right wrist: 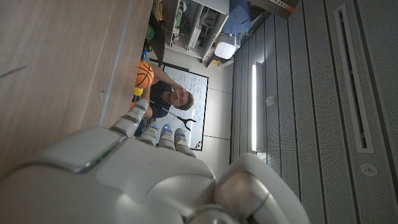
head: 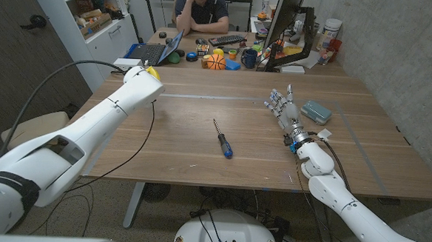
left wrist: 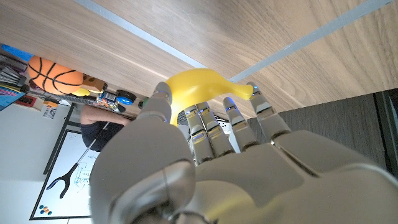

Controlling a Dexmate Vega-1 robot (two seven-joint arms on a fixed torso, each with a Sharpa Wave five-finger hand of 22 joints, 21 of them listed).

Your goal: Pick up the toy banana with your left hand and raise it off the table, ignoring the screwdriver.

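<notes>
The left hand [left wrist: 211, 155] holds the banana [left wrist: 202, 87]. Its fingers [left wrist: 239, 124] are curled around the yellow banana, with the thumb on one side. From the head view, the left hand [head: 140, 76] is at the far left part of the table [head: 200, 146], and a bit of yellow banana [head: 154, 72] peeks out at its tip. The banana is up off the table.

The screwdriver [head: 222, 140] lies in the middle of the table, well apart from both hands. It has a blue handle.

The right hand [head: 285, 110] is on the right side of the table, holding nothing, with its fingers [head: 276, 100] apart and pointing away from the robot. A small teal box [head: 316, 111] sits just beside it.

A person [head: 201, 9] sits behind the table. A toy basketball [head: 215, 62] is near the far edge.
</notes>
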